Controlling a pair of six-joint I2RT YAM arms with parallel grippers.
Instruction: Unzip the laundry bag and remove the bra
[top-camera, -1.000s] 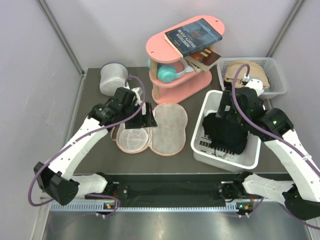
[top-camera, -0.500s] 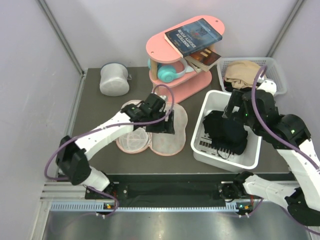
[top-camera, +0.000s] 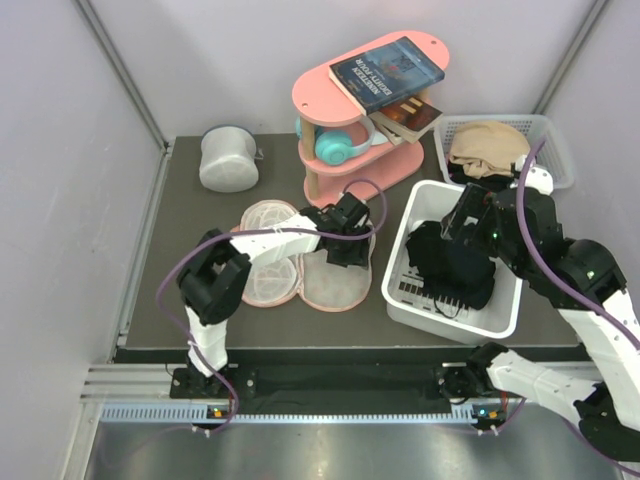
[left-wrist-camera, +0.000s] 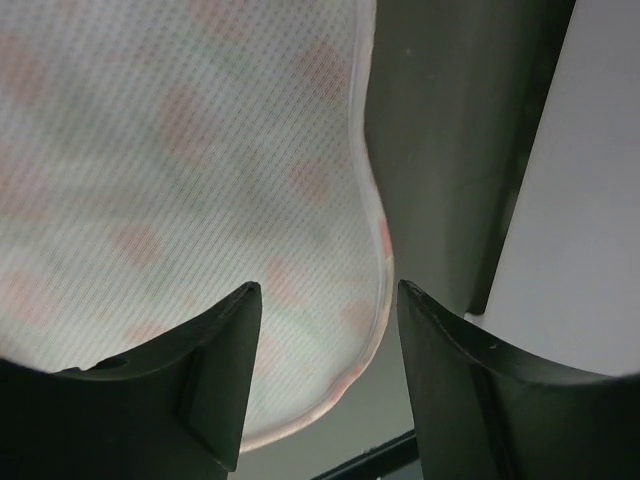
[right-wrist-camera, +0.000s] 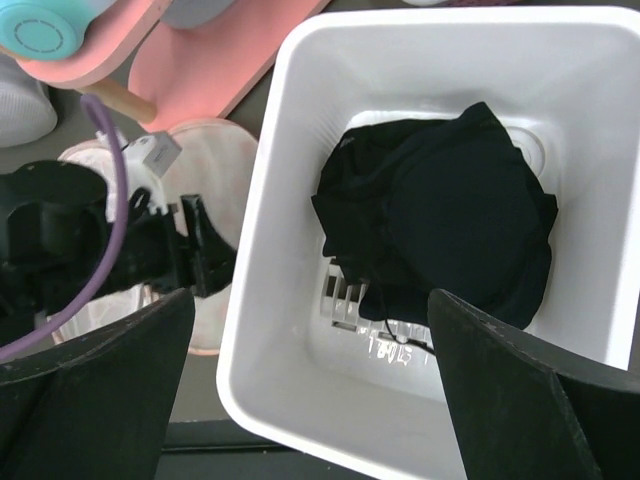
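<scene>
The laundry bag (top-camera: 338, 268) lies flat on the dark table, beige-pink with a pink rim. A white mesh half (top-camera: 268, 280) is spread to its left. My left gripper (top-camera: 346, 244) is open and low over the bag's right half. In the left wrist view its jaws (left-wrist-camera: 327, 292) straddle the bag's printed fabric (left-wrist-camera: 200, 150) at its right edge and hold nothing. A black bra (top-camera: 455, 265) lies in the white slotted bin (top-camera: 400, 250). My right gripper (top-camera: 452, 232) hovers open and empty above it. The right wrist view shows the bra (right-wrist-camera: 450, 220) inside the bin (right-wrist-camera: 290, 200).
A pink two-tier shelf (top-camera: 365, 100) with books and teal headphones stands behind the bag. A white-grey cylindrical container (top-camera: 228, 157) is at the back left. A white basket (top-camera: 556, 150) holding a beige garment sits at the back right, behind the bin.
My left gripper has swept right from the bag's left half to its right half. My right arm has shifted slightly back above the bin, with the black bra left lying inside.
</scene>
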